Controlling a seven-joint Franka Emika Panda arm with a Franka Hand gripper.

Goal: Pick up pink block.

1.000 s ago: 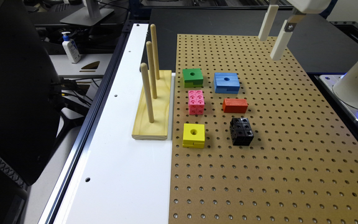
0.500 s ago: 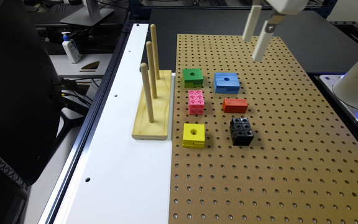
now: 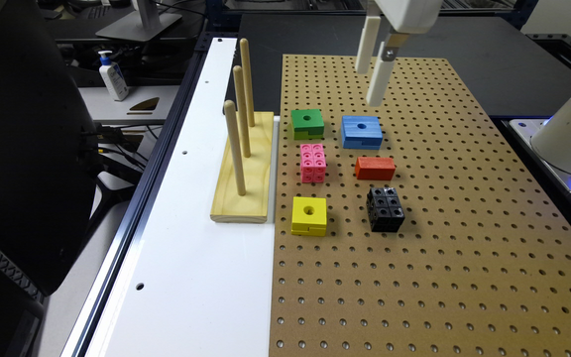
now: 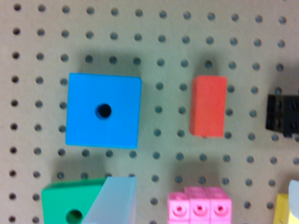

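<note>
The pink block point(image 3: 313, 162) lies on the brown pegboard point(image 3: 464, 258), between the green block point(image 3: 307, 123) and the yellow block point(image 3: 309, 215). My gripper point(image 3: 369, 88) hangs in the air above the board, just beyond the blue block point(image 3: 362, 132) and to the exterior view's right of the pink block. It is open and holds nothing. In the wrist view the pink block point(image 4: 200, 206) sits at the picture's edge between the two pale fingers point(image 4: 114, 200), partly cut off.
An orange-red block point(image 3: 375, 168) and a black holed block point(image 3: 385, 208) lie to the exterior view's right of the pink block. A wooden stand with three upright pegs point(image 3: 242, 163) stands on the white strip point(image 3: 191, 277) at its left. A white robot base point(image 3: 570, 134) is at the right.
The gripper has moved toward the exterior view's left and come lower, from above the board's far right part to just beyond the blue block. The blocks have not moved.
</note>
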